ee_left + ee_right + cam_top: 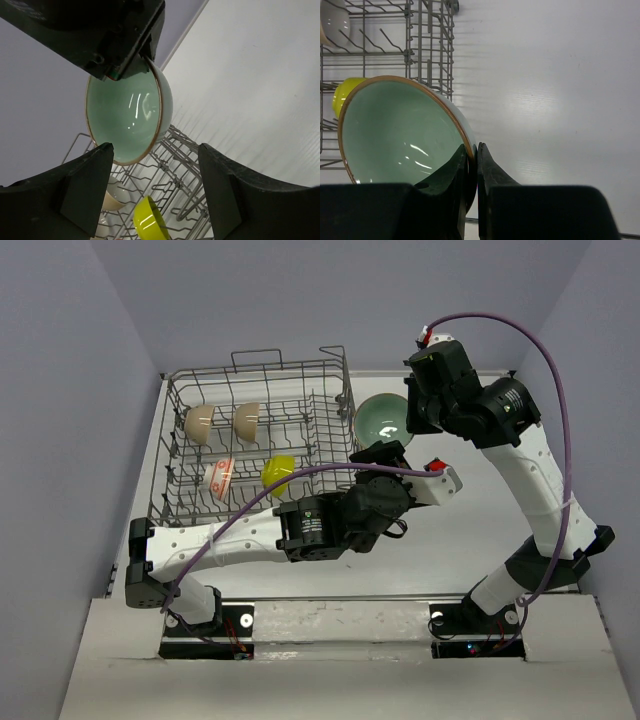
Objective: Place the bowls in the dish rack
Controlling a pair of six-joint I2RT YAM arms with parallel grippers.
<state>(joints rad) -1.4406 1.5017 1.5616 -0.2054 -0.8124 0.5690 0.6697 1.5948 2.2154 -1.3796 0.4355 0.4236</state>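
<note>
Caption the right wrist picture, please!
The right gripper, jaws shut, holds the green bowl by its rim near the dish rack.

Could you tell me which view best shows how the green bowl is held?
The right wrist view: the right gripper pinches the green bowl by its rim, one finger inside, one outside. The left wrist view shows its inside but hides the grip; the top view shows it beside the rack, partly covered.

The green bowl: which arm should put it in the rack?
Left. The right gripper pinches the green bowl by its rim, just beside the rack. The left gripper is open, ready to take the bowl.
</note>
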